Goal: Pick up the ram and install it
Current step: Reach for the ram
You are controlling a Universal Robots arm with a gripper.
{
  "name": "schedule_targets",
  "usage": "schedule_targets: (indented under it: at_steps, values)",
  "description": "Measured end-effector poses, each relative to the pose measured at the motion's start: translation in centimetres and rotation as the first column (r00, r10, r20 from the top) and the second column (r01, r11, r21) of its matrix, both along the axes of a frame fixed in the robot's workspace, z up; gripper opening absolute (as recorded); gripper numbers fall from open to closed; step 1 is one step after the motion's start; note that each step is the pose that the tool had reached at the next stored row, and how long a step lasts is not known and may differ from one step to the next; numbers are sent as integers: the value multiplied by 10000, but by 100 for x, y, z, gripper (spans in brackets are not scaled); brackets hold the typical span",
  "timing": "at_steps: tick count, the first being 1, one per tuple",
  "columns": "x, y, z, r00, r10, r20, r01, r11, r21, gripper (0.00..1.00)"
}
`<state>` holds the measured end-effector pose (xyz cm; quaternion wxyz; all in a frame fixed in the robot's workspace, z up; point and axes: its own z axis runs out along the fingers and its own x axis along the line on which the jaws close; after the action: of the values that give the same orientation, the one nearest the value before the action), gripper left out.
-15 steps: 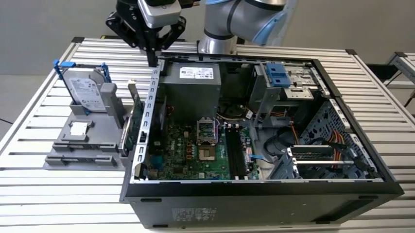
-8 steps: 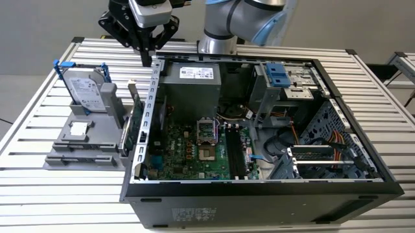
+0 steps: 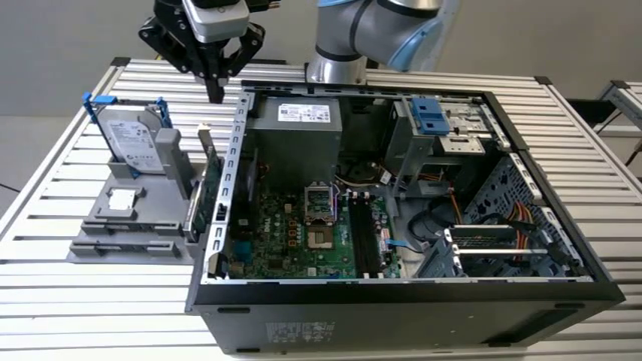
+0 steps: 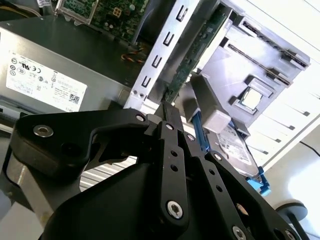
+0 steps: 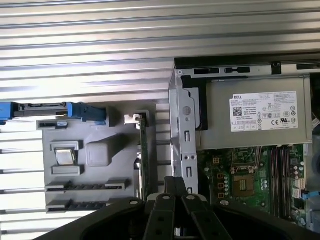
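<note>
**The ram** (image 3: 204,192) sits in the long slots at the near part of a grey holder (image 3: 110,244), beside the open computer case (image 3: 401,316). In both wrist views the top edge of an expansion card shows as a thin green line (image 5: 143,155) (image 4: 195,55) lying between the holder and the case's silver frame.

**The gripper** (image 3: 213,94) hangs high near the expansion card and is apart from the ram. The fingers (image 4: 167,130) are pressed together with nothing pinched between them. In the first wrist view the fingertips (image 5: 175,181) lie over the edge of the case's silver frame.

**The holder** also carries a hard drive (image 3: 135,139) with blue clips, standing upright at its far end. A small square chip (image 3: 122,199) sits in a recess near its middle, and a grey block (image 3: 171,150) stands between the drive and the ram. Two long slots run along the holder's near part.

**The case** lies on its side with the motherboard (image 3: 291,233) exposed. A labelled power supply (image 3: 301,113) sits at the end toward the table's far edge.

**The table** (image 3: 80,301) is made of ribbed aluminium slats. The holder rests near its edge on the exterior view's left, and the case covers the middle and the exterior view's right.
</note>
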<state>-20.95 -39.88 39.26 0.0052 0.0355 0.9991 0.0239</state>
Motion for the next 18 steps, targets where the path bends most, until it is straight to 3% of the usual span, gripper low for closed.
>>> schedule_targets:
  at_steps: [8,18]
  values:
    - [-123,0,0,10000,0,-93,0,10000,0,0]
    - [-301,0,0,10000,0,-94,0,10000,0,0]
